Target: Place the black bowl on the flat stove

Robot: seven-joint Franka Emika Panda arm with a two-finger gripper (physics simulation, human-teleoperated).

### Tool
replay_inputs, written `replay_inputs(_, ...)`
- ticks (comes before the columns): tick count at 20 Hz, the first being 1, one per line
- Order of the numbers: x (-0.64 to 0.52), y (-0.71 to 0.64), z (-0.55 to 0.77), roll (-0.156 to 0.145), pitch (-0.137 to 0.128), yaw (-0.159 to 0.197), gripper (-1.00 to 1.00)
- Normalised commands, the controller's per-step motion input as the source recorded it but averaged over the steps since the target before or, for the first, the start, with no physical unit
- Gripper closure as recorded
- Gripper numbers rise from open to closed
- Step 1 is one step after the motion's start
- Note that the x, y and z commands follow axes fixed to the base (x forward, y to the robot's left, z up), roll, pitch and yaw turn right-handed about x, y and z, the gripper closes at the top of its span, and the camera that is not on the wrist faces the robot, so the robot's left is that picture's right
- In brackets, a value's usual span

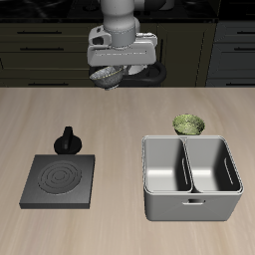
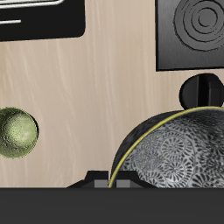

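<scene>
Altogether two bowls, one stove, one bin, one stove knob. Black bowl (image 1: 108,74) up in the air, pinched at its rim by the gripper (image 1: 113,77), well above the table's back part; filling much of the wrist view (image 2: 171,153). Flat stove (image 1: 61,179) near the front edge, bare on top. Control knob (image 1: 68,142) just behind the stove. Green bowl (image 1: 188,124) behind the grey two-compartment bin (image 1: 191,204).

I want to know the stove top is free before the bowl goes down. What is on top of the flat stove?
Only its pale rings show on the flat stove; the exterior view shows the whole top. The black bowl hangs in the pincer, high above the table's back.
</scene>
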Motion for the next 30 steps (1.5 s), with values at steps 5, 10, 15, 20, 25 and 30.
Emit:
replay_inputs(5, 0.41, -0.44, 0.24, -0.062, 0.009, -0.052, 1.00)
replay_inputs(10, 0.52, -0.47, 0.00, -0.080, 0.027, 0.002, 1.00)
replay_inputs(15, 0.49, -0.38, 0.01, -0.024, 0.011, 0.000, 1.00)
replay_inputs(20, 0.33, -0.16, 0.04, -0.010, -0.014, 0.066, 1.00)
replay_inputs(25, 0.33, -0.17, 0.04, 0.033, 0.011, 0.067, 1.00)
replay_inputs(30, 0.33, -0.27, 0.01, 0.005, 0.032, 0.036, 1.00)
